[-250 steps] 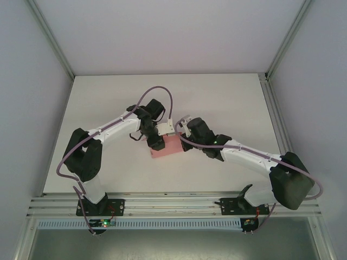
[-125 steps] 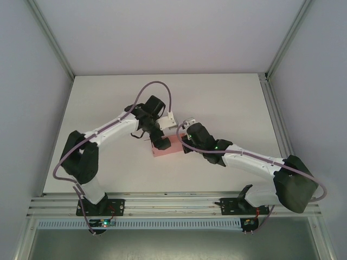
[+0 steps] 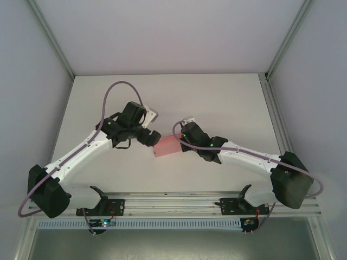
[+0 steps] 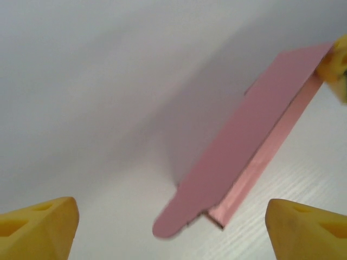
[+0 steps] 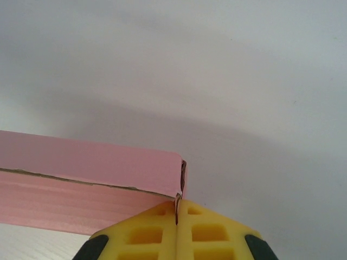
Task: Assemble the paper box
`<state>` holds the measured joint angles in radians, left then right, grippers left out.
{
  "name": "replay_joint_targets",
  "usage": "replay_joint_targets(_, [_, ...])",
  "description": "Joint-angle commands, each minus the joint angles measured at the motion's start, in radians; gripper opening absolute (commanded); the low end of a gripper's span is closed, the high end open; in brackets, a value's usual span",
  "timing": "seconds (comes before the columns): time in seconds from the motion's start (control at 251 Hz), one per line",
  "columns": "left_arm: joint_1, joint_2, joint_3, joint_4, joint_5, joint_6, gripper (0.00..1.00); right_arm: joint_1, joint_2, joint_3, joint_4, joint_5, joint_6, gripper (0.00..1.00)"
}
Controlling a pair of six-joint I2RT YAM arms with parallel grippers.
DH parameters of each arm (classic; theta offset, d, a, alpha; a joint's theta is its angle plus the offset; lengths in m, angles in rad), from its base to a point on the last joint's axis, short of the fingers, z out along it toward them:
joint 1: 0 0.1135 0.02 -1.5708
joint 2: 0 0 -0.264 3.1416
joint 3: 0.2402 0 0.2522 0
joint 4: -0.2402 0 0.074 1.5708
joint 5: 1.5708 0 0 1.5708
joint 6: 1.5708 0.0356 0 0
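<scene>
The paper box (image 3: 168, 146) is a shallow pink card box held above the table's middle. My right gripper (image 3: 181, 142) sits at its right end, and in the right wrist view its fingers (image 5: 157, 233) are shut on the edge of the paper box (image 5: 81, 179). My left gripper (image 3: 155, 138) is just off the box's left end. In the left wrist view this gripper (image 4: 169, 219) is wide open, and the paper box (image 4: 249, 135) lies ahead with a rounded tab (image 4: 168, 225) sticking out towards it. A yellow right fingertip (image 4: 337, 62) shows at the box's far corner.
The white table (image 3: 217, 97) is walled by grey panels at the back and sides. A metal rail (image 3: 173, 205) runs along the near edge by the arm bases. Both arms reach inward and meet over the box.
My left arm has swung up and leftward, drawing its gripper off the top of the box to its left end. The right gripper has kept its hold with barely any shift.
</scene>
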<state>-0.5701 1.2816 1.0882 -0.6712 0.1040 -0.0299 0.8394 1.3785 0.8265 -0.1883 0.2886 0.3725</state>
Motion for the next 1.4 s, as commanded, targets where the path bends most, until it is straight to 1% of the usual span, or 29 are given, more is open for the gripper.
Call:
replay_joint_targets(0.0, [-0.009, -0.049, -0.057, -0.051, 0.018, -0.137, 0.81, -0.030, 0.033, 0.043, -0.072, -0.068, 0.014, 0.00])
replay_joint_targets(0.04, [-0.009, -0.065, -0.085, -0.028, 0.037, -0.135, 0.79, -0.046, 0.040, 0.045, -0.072, -0.118, 0.014, 0.00])
replay_joint_targets(0.104, [-0.008, -0.077, -0.123, 0.012, 0.055, -0.104, 0.79, -0.063, 0.044, 0.042, -0.065, -0.159, -0.005, 0.00])
replay_joint_targets(0.168, [-0.009, -0.071, -0.136, 0.035, 0.003, -0.084, 0.77, -0.065, 0.048, 0.049, -0.073, -0.175, -0.029, 0.00])
replay_joint_targets(0.235, [-0.007, -0.042, -0.113, 0.020, -0.033, -0.074, 0.68, -0.068, 0.053, 0.061, -0.086, -0.198, -0.047, 0.00])
replay_joint_targets(0.403, [-0.009, 0.021, -0.091, 0.023, -0.087, -0.053, 0.64, -0.071, 0.067, 0.071, -0.092, -0.250, -0.084, 0.00])
replay_joint_targets(0.483, [-0.008, 0.039, -0.089, 0.036, -0.088, -0.039, 0.62, -0.072, 0.065, 0.078, -0.104, -0.237, -0.090, 0.00])
replay_joint_targets(0.547, [-0.008, 0.048, -0.077, 0.030, -0.100, -0.039, 0.57, -0.072, 0.063, 0.080, -0.112, -0.229, -0.101, 0.00])
replay_joint_targets(0.595, [-0.007, 0.049, -0.076, 0.032, -0.101, -0.032, 0.56, -0.073, 0.063, 0.083, -0.118, -0.229, -0.108, 0.00])
replay_joint_targets(0.654, [-0.008, 0.047, -0.080, 0.041, -0.099, -0.024, 0.47, -0.074, 0.063, 0.088, -0.128, -0.218, -0.109, 0.00])
replay_joint_targets(0.762, [-0.009, 0.047, -0.076, 0.048, -0.078, -0.035, 0.38, -0.067, 0.060, 0.089, -0.135, -0.206, -0.132, 0.00])
replay_joint_targets(0.822, [-0.009, 0.048, -0.075, 0.056, -0.065, -0.037, 0.32, -0.061, 0.056, 0.087, -0.137, -0.194, -0.142, 0.00])
replay_joint_targets(0.862, [-0.008, 0.050, -0.076, 0.057, -0.057, -0.034, 0.31, -0.057, 0.052, 0.083, -0.135, -0.181, -0.146, 0.00])
replay_joint_targets(0.898, [-0.008, 0.054, -0.074, 0.057, -0.057, -0.036, 0.28, -0.057, 0.048, 0.079, -0.133, -0.182, -0.152, 0.00])
replay_joint_targets(0.962, [-0.008, 0.058, -0.071, 0.057, -0.061, -0.036, 0.27, -0.054, 0.040, 0.071, -0.124, -0.184, -0.156, 0.00])
replay_joint_targets(1.074, [-0.008, 0.065, -0.071, 0.060, -0.063, -0.033, 0.19, -0.053, 0.034, 0.064, -0.120, -0.185, -0.164, 0.00])
replay_joint_targets(1.117, [-0.009, 0.067, -0.071, 0.067, -0.057, -0.035, 0.18, -0.050, 0.034, 0.062, -0.117, -0.190, -0.175, 0.00])
replay_joint_targets(1.201, [-0.009, 0.074, -0.070, 0.091, -0.046, -0.059, 0.00, -0.032, 0.039, 0.060, -0.113, -0.185, -0.211, 0.00])
replay_joint_targets(1.397, [-0.004, 0.090, -0.033, 0.098, -0.032, -0.130, 0.00, 0.008, 0.063, 0.045, -0.109, -0.036, -0.246, 0.00])
